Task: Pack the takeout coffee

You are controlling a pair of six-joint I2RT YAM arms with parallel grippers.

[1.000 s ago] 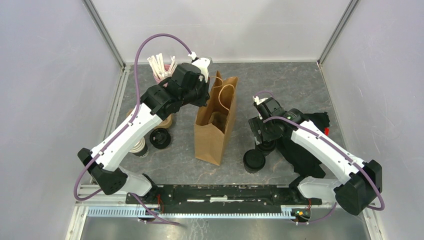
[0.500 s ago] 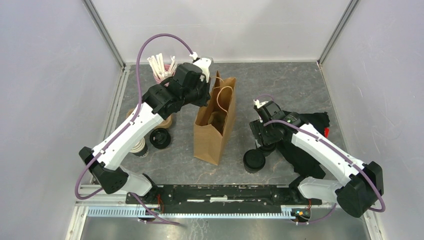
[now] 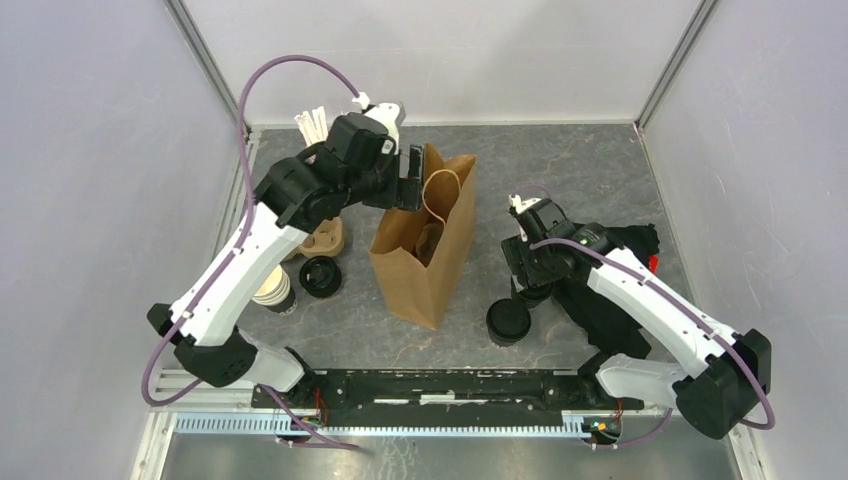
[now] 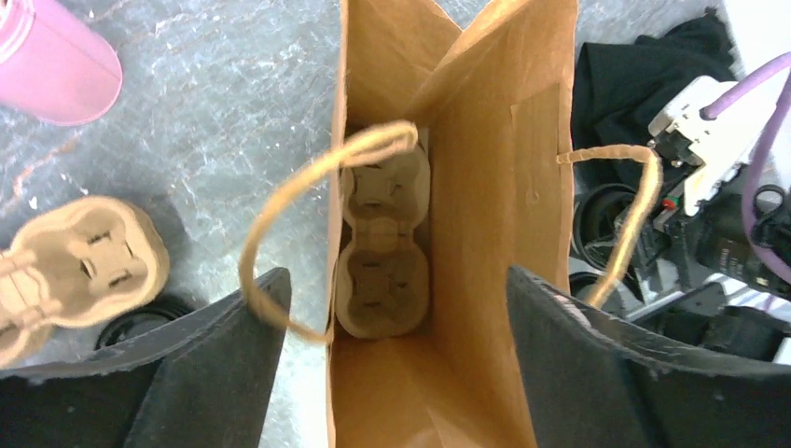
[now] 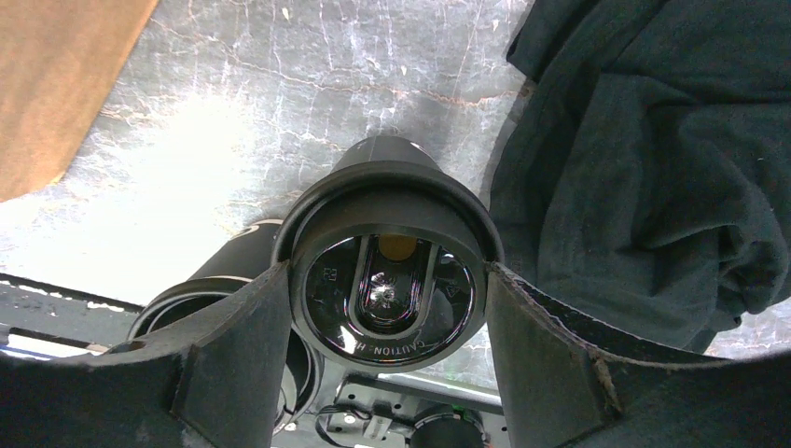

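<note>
Wrist views: L end effector (image 4: 396, 289) spread wide above bag (image 4: 476, 187), R end effector (image 5: 387, 271) pinching lidded coffee cup (image 5: 392, 210).

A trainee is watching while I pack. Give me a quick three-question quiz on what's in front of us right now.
1. True or false: the cup carrier inside the paper bag already has a coffee in it.
2. What sits between the fingers of the right hand?
A. the pink cup
B. a lidded coffee cup
C. the black cloth
3. Which hand hovers over the bag's open mouth with its fingers spread?

Key
1. False: both sockets that show are empty.
2. B
3. The left hand
</note>
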